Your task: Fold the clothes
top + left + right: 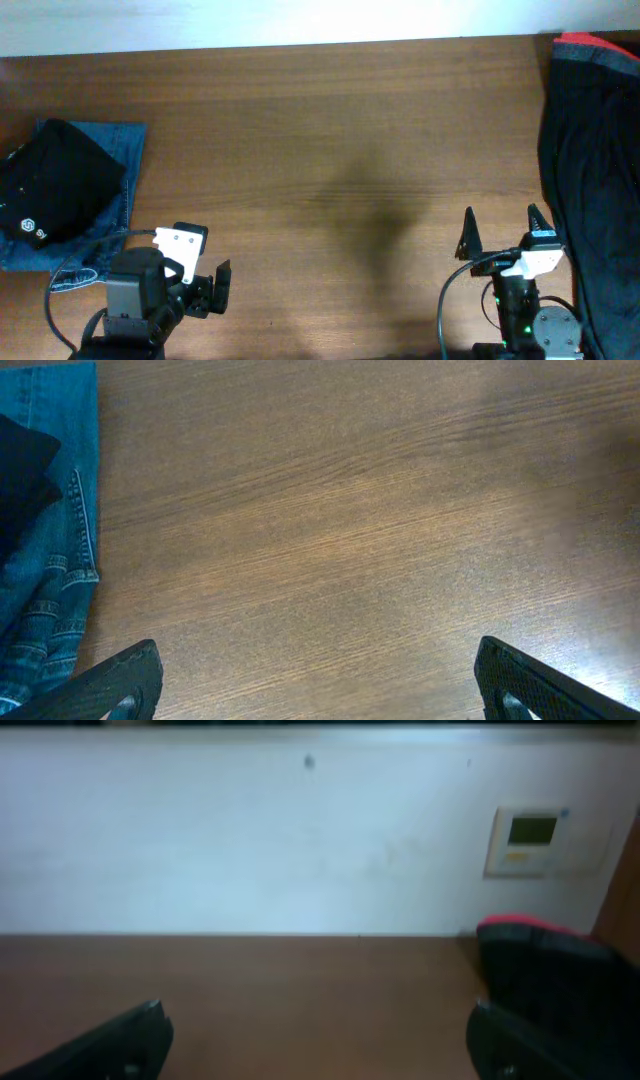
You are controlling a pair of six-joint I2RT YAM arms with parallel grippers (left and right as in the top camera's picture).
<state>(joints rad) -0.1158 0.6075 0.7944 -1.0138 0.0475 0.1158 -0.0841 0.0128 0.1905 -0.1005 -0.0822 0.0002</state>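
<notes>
A folded black garment with small white logo prints (pixel 50 190) lies on folded blue denim jeans (pixel 125 150) at the table's left edge; the jeans (pixel 55 560) and a black corner (pixel 20 470) show in the left wrist view. A wide black garment with a red edge (pixel 590 170) lies along the right side, also seen in the right wrist view (pixel 545 975). My left gripper (pixel 205 275) is open and empty near the front left, right of the jeans. My right gripper (pixel 500 232) is open and empty near the front right, just left of the black garment.
The brown wooden table (pixel 330 150) spreads between the two piles. A white wall with a small wall panel (pixel 530 840) stands beyond the far edge.
</notes>
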